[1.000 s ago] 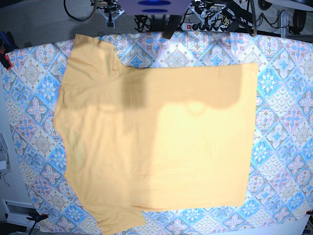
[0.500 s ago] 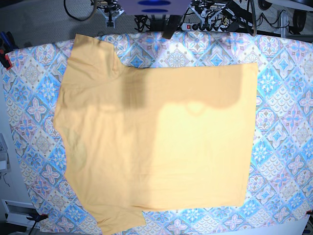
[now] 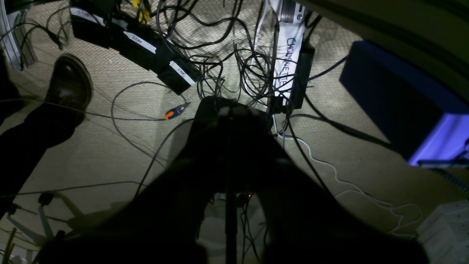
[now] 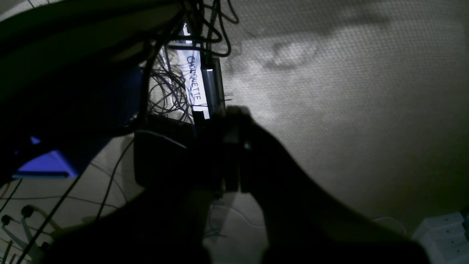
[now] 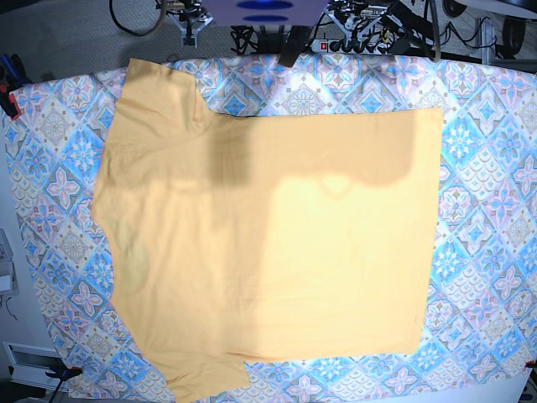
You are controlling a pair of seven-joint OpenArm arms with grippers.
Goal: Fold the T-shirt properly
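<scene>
The pale yellow-orange T-shirt (image 5: 268, 243) lies spread flat on the table in the base view. Its sleeves point to the upper left and lower left, and its straight hem is on the right. The ends of both arms show at the top edge of the base view. In the left wrist view, my left gripper (image 3: 227, 107) is a dark silhouette with its fingers pressed together, shut on nothing, hanging over the floor. The right wrist view shows my right gripper (image 4: 231, 114) the same way, shut and empty, away from the shirt.
A blue-pink-white diamond-patterned cloth (image 5: 487, 168) covers the table under the shirt. Behind the table's far edge the floor holds tangled cables (image 3: 234, 55), a power strip (image 4: 199, 80), a dark blue box (image 3: 395, 102), a person's shoe (image 3: 69, 84) and an orange-handled screwdriver (image 3: 175, 112).
</scene>
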